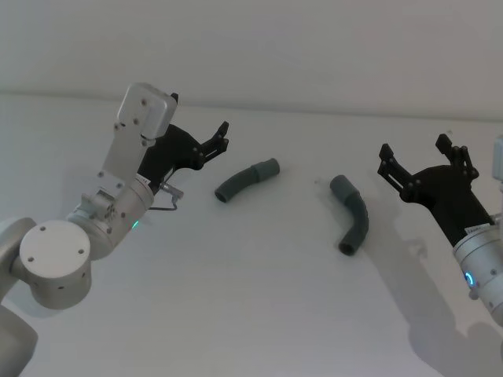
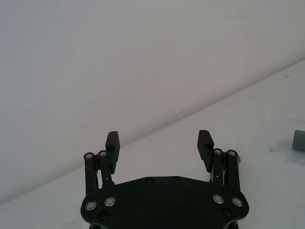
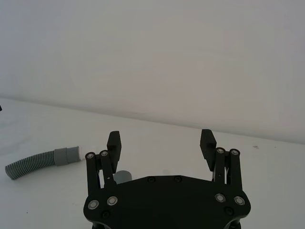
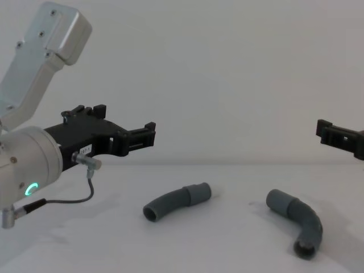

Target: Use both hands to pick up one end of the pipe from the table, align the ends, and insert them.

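Above the bench, left hand and right hand gape wide, empty; an off-centre pinch could roll the round pipe aside

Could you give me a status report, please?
Left gripper open, right gripper open, both empty. Ribbed pipe and elbow pipe apart on table. Nothing between them.

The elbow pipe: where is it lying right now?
In the head view the elbow pipe lies on the table, right of centre, between the ribbed pipe on its left and the open right pincer on its right, touching neither.
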Action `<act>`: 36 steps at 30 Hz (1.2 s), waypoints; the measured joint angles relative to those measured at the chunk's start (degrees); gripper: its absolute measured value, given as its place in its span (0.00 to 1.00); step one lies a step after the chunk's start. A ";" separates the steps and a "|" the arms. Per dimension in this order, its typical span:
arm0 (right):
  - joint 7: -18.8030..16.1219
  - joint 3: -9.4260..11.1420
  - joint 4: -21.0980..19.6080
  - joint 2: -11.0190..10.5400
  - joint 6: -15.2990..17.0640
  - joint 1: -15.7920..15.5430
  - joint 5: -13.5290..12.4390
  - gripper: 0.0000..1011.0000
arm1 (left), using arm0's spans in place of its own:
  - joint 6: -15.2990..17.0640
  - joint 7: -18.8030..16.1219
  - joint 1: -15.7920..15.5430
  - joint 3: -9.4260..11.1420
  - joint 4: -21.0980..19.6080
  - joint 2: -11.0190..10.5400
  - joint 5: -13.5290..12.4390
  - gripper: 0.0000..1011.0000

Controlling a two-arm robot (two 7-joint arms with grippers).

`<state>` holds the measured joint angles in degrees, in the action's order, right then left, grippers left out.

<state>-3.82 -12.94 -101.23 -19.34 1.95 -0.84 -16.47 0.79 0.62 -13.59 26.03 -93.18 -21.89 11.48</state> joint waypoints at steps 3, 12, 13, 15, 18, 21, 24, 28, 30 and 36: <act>-0.01 0.00 0.00 0.00 0.00 0.00 0.00 1.00 | 0.00 0.00 0.00 0.00 0.00 0.00 0.00 0.99; -0.01 0.00 0.00 0.00 0.00 0.00 0.00 1.00 | 0.00 0.00 0.00 0.00 0.00 0.00 0.00 0.99; -0.01 0.00 0.00 0.00 0.00 0.00 0.00 1.00 | 0.00 0.00 0.00 0.00 0.00 0.00 0.00 0.99; -0.01 0.00 0.00 0.00 0.00 0.00 0.00 1.00 | 0.00 0.00 0.00 0.00 0.00 0.00 0.00 0.99; -0.01 0.00 0.00 0.00 0.00 0.00 0.00 1.00 | 0.00 0.00 0.00 0.00 0.00 0.00 0.00 0.99; 0.00 0.00 0.00 0.00 0.00 0.00 0.00 1.00 | 0.00 0.00 0.00 0.00 0.00 0.00 0.00 0.99; -0.01 0.00 0.00 0.00 0.00 0.00 0.00 1.00 | 0.00 0.00 0.00 0.00 0.00 0.00 0.00 0.99; -0.01 0.00 0.00 0.00 0.00 0.00 0.00 1.00 | 0.00 0.00 0.00 0.00 0.00 0.00 0.00 0.99; -0.01 0.00 0.00 0.00 0.00 0.00 0.00 1.00 | 0.00 0.00 0.00 0.00 0.00 0.00 0.00 0.99; -0.01 0.00 0.00 0.00 0.00 0.00 0.00 1.00 | 0.00 0.00 0.00 0.00 0.00 0.00 0.00 0.99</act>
<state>-3.83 -12.94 -101.23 -19.34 1.95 -0.84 -16.46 0.79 0.62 -13.59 26.02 -93.17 -21.89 11.48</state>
